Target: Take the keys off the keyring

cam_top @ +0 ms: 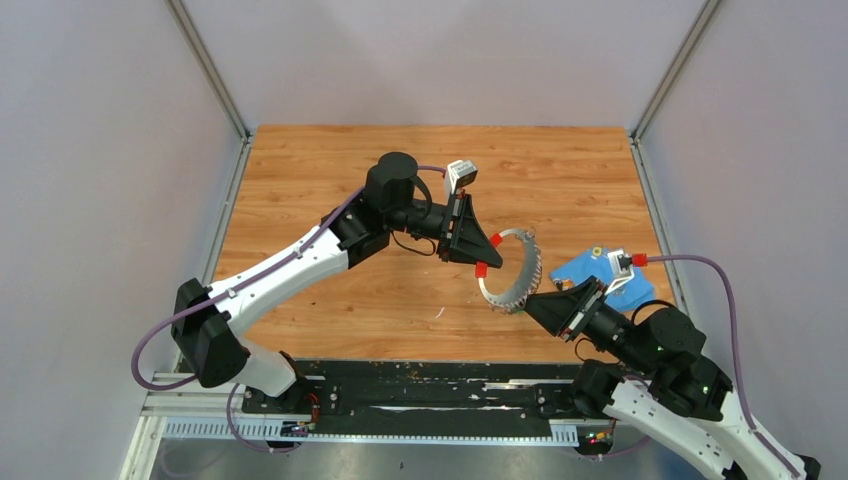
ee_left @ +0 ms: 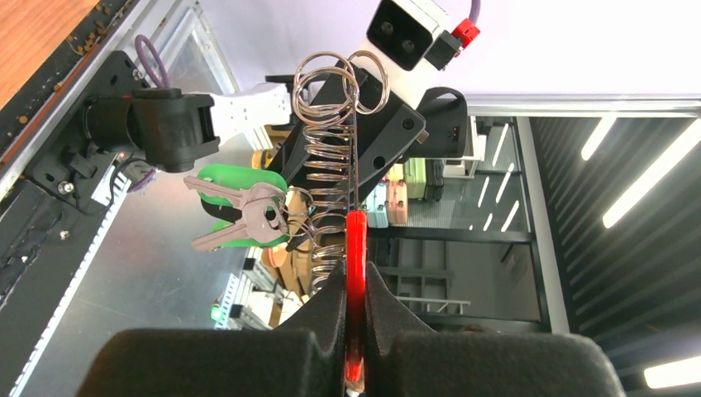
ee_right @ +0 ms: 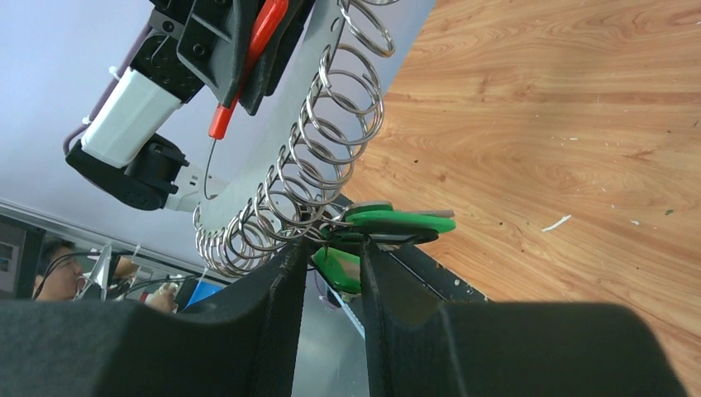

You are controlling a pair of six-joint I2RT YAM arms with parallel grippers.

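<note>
Left wrist: left claw (ee_left: 356, 279) clamps red sleeve (ee_left: 356, 236) of keyring (ee_left: 354, 141).

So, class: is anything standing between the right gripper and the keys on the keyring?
Nothing visible. The right gripper is at the keys, with a green head showing in the gap between its fingers; small split rings on the keyring lie just beside.

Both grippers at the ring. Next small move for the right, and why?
Probably close the right gripper: it is still part open at a green key hung on the keyring, which the left gripper clamps by its red sleeve.
</note>
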